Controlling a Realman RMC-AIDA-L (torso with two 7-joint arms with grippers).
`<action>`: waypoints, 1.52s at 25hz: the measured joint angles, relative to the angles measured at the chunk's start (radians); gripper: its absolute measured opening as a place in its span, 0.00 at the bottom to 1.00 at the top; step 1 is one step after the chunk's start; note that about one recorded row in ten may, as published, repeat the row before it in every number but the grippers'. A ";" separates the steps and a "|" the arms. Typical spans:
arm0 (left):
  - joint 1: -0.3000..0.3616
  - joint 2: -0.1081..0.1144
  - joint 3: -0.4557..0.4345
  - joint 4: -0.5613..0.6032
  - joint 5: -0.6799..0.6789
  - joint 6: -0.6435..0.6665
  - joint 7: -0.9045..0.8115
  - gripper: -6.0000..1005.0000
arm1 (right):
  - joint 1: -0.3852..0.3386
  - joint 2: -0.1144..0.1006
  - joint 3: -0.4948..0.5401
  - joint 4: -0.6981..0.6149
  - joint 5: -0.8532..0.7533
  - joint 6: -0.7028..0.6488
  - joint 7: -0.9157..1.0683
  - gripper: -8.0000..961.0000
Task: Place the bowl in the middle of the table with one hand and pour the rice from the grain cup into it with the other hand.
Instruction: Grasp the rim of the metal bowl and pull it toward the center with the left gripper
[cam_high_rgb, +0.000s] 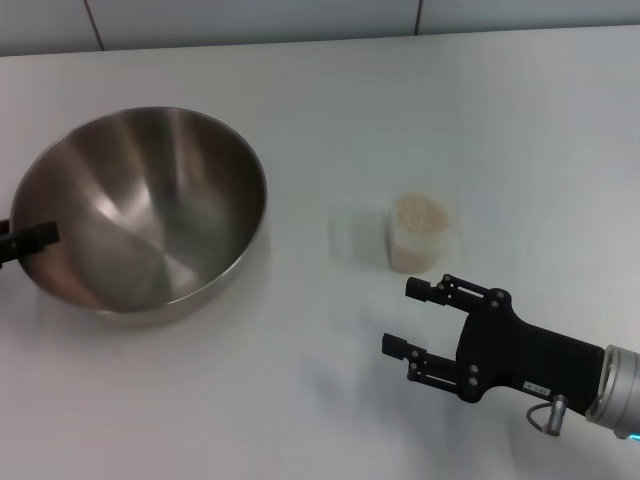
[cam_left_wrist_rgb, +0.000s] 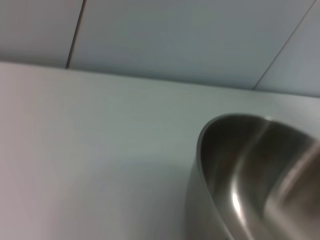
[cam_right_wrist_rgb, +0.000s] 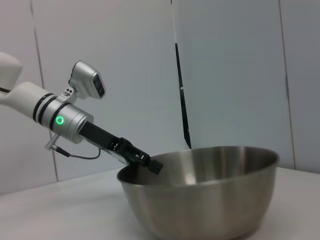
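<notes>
Bowl (cam_high_rgb: 140, 210) sits with its rim between the closing fingers of my left gripper (cam_high_rgb: 30, 240), while my right gripper (cam_high_rgb: 412, 318), spread wide, hangs just short of the rice-filled grain cup (cam_high_rgb: 420, 235), lined up to grasp.

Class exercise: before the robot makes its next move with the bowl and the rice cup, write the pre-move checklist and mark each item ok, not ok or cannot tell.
1. Left gripper grips the bowl rim: not ok, it is still closing.
2. Bowl at mid-table: not ok, it sits on the left.
3. Bowl empty: ok.
4. Grain cup upright, holding rice: ok.
5. Right gripper open, short of the cup: ok.
6. Path from right gripper to cup free: ok.
</notes>
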 joint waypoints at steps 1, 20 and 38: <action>0.003 -0.001 0.019 0.019 0.020 -0.011 -0.060 0.71 | 0.000 0.000 0.000 0.000 0.000 0.003 0.000 0.73; 0.016 -0.005 0.033 0.076 0.030 -0.008 -0.116 0.10 | 0.004 0.002 0.009 0.006 0.000 0.019 -0.002 0.73; -0.029 -0.006 0.133 0.114 0.018 -0.011 -0.107 0.05 | 0.015 0.002 0.031 0.014 0.000 0.033 -0.032 0.73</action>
